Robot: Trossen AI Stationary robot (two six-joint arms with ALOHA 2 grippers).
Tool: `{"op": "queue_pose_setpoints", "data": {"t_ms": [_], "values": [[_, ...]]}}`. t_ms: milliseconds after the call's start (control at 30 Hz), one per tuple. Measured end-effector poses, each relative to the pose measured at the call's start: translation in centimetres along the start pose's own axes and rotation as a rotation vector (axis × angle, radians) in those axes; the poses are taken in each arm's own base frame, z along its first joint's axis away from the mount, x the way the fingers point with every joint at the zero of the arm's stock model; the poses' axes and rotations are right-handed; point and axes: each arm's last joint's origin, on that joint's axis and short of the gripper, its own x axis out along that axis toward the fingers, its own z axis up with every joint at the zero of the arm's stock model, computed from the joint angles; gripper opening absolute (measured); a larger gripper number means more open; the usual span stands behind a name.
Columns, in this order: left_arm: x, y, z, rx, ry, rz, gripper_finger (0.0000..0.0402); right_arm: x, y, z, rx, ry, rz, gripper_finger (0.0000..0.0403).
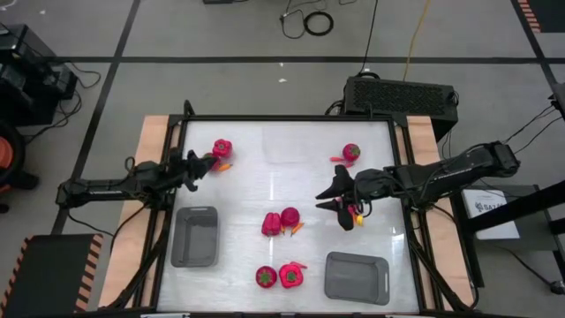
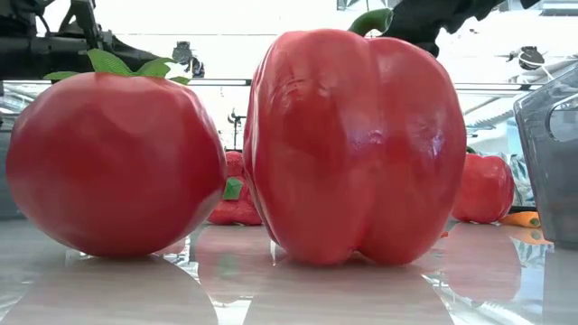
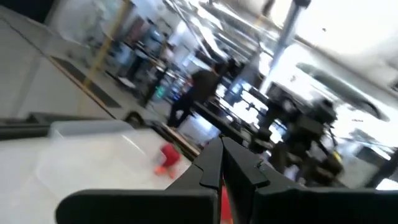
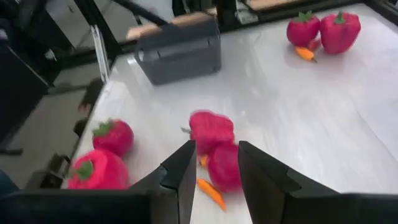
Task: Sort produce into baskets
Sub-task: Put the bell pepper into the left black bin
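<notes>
My left gripper [image 1: 205, 162] is at the far left of the table, beside a magenta pepper [image 1: 222, 148] and a small orange piece [image 1: 226, 166]. Its fingers [image 3: 211, 163] are closed, with a red sliver [image 3: 223, 194] showing beyond them. My right gripper [image 1: 330, 197] is open and empty right of centre, pointing at two magenta peppers [image 4: 211, 129] and an orange piece [image 4: 211, 193] at the table's middle. Two grey bins lie on the table at near left [image 1: 196, 236] and near right [image 1: 357, 276]. A clear tray [image 1: 287, 146] lies at the far middle. My left gripper holds nothing; a red piece [image 3: 223, 194] lies beyond its two fingers. Only a thin strip of it shows in the gap, and the fingers hide the rest. The gripper is tipped up toward the room, and the piece is on the table.
A tomato [image 1: 266, 276] and a pepper [image 1: 290, 276] stand at the near edge, filling the low view [image 2: 117, 162]. Another tomato [image 1: 351, 152] lies far right. A small orange-red piece [image 1: 357, 212] lies under my right wrist. A black perforated box [image 1: 402, 93] stands beyond the table.
</notes>
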Motion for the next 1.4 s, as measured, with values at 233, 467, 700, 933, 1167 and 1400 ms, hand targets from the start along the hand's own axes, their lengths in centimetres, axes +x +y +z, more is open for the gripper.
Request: {"op": "queue_pose_setpoints", "data": {"t_ms": [233, 467, 700, 933, 1167, 1400], "values": [[0.8, -1.2, 1.6, -0.021, -0.025, 0.037, 0.0013, 0.0, -0.2, -0.5, -0.034, 0.047, -0.015, 0.0111], [5.9, -6.1, 4.9, 0.159, 0.208, -0.049, 0.0013, 0.0, -0.2, -0.5, -0.163, 0.050, -0.012, 0.0111], [12.9, -12.0, 4.4, 0.433, 0.603, -0.143, 0.0013, 0.0, -0.2, -0.5, -0.228, 0.053, -0.007, 0.0111], [16.8, -16.9, 3.4, 0.594, 0.769, -0.227, 0.0013, 0.0, -0.2, -0.6, -0.230, 0.067, -0.010, 0.0111], [17.7, -17.6, -0.6, 0.644, 0.941, -0.269, 0.0013, 0.0, -0.3, -0.8, -0.231, 0.088, -0.015, 0.0111], [17.5, -17.6, -4.7, 0.654, 1.106, -0.274, 0.0039, -0.1, -0.3, -0.8, -0.230, 0.089, -0.016, 0.0111]]}}
